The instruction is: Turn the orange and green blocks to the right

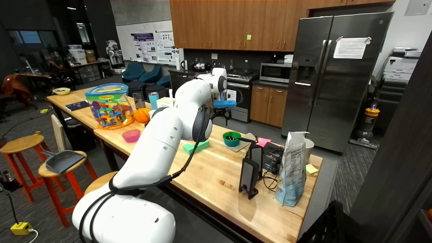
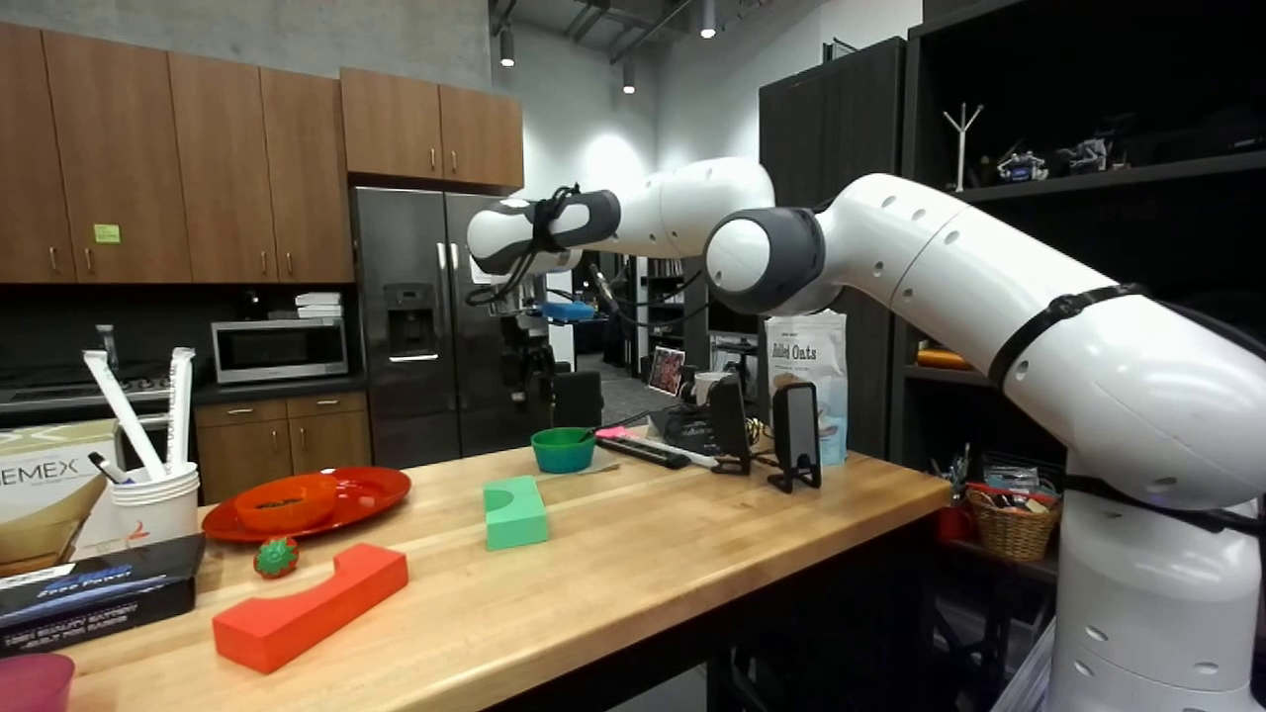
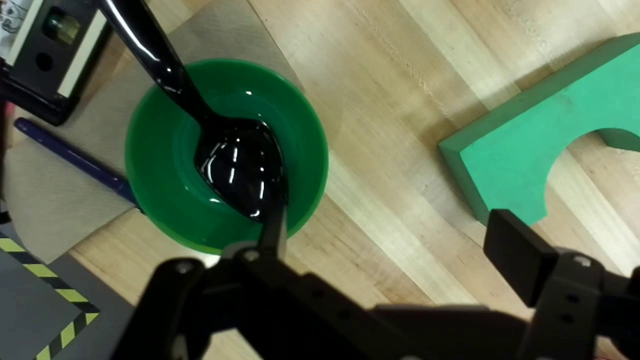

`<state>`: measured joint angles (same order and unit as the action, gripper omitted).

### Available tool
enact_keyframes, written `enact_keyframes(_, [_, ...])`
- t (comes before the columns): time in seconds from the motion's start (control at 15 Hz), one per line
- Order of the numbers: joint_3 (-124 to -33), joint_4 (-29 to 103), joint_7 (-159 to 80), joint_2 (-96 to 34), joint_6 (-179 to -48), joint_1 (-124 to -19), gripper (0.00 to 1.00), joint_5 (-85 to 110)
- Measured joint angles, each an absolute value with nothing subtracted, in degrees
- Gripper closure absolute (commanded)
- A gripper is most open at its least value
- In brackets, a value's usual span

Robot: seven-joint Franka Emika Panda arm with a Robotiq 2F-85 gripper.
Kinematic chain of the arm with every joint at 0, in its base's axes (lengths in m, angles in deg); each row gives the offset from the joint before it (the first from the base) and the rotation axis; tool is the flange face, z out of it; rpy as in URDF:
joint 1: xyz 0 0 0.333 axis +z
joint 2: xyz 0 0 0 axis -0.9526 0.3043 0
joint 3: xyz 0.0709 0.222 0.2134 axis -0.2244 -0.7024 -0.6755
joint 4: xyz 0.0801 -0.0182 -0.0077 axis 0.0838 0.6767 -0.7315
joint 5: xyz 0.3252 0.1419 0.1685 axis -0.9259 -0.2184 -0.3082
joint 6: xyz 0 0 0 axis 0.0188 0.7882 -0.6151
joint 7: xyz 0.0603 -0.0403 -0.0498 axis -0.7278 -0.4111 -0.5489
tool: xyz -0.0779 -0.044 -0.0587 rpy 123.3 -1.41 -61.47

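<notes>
Butcher-block desk (image 2: 643, 524) | green arch block (image 2: 522, 520) near green bowl (image 2: 564, 455), orange-red one (image 2: 318, 611) further from it | prob light, stiffish, pinch thin middle | hand (image 3: 390, 227) spread, empty

In an exterior view, the white arm (image 1: 160, 145) hides the orange block (image 2: 307, 608). In the wrist view, the right edge cuts off 1 end of the green block (image 3: 525, 145). At near left, an exterior view cuts the pink bowl (image 2: 35, 682). The far paper (image 1: 350, 50) has writing too small to read.
</notes>
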<state>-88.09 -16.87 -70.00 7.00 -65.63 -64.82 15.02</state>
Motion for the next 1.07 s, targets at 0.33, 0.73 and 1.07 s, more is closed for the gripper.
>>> enact_keyframes(0.33, [-89.09, -14.09, -70.01, 4.81, -62.70, -64.37, 0.00, 14.61])
enact_keyframes(0.73, [-90.15, -8.41, -70.80, 0.58, -62.78, -64.74, 0.00, 12.88])
enact_keyframes(1.07, [-90.16, -2.66, -69.64, -2.25, -62.39, -65.29, 0.00, 10.73])
